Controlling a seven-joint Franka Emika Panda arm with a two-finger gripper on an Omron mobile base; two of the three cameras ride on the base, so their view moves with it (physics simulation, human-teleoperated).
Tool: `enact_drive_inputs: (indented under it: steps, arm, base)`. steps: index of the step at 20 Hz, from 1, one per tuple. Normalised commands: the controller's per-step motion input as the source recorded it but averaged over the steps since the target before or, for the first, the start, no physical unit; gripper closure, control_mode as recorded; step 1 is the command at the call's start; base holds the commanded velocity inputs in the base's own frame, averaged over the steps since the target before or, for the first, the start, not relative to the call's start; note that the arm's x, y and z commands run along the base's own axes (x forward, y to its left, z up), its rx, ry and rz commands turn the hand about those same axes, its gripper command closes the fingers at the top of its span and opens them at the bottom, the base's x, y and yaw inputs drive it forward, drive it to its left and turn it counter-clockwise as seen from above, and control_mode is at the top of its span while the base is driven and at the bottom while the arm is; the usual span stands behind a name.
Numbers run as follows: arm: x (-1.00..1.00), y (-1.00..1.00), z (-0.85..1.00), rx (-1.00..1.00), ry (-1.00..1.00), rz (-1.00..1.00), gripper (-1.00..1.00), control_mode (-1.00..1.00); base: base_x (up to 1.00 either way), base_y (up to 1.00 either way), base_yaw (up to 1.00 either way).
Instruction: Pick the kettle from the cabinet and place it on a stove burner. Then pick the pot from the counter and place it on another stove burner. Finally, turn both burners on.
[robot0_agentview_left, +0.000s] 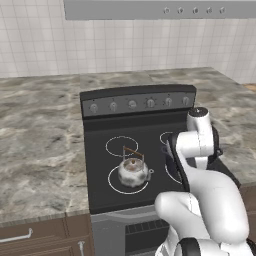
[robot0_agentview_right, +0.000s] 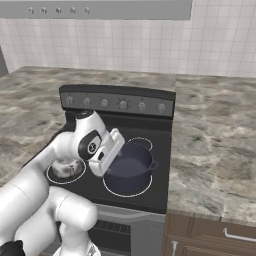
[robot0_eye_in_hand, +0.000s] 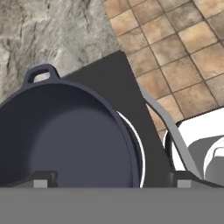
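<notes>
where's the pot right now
The pot sits on the stove's front right burner in the right base view, just right of the open gripper, with the kettle on the front left burner.

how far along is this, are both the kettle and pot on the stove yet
Both look placed: the kettle sits on the front left burner, the pot on the front right burner. The gripper stands open at the pot's rim, apparently just released. Left: turning both burners on at the knobs.
</notes>
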Motion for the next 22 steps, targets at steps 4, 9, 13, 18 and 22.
enact_drive_inputs:
  steps: [4,9,13,18,22]
  arm:
    - [-0.05,0.20,0.32,-0.12,0.00,0.00,-1.00,-1.00]
    - [-0.01,0.27,0.32,-0.13,0.00,0.02,-1.00,-1.00]
    - [0.00,0.21,0.29,-0.12,0.00,0.04,-1.00,-1.00]
    - [0.00,0.21,0.29,-0.13,-0.03,0.08,-1.00,-1.00]
    - [0.00,0.12,0.23,-0.13,-0.05,0.14,-1.00,-1.00]
  base:
    - [0.00,0.00,0.00]
    - [0.00,0.00,0.00]
    - [0.00,0.00,0.00]
    - [0.00,0.00,0.00]
    - [0.00,0.00,0.00]
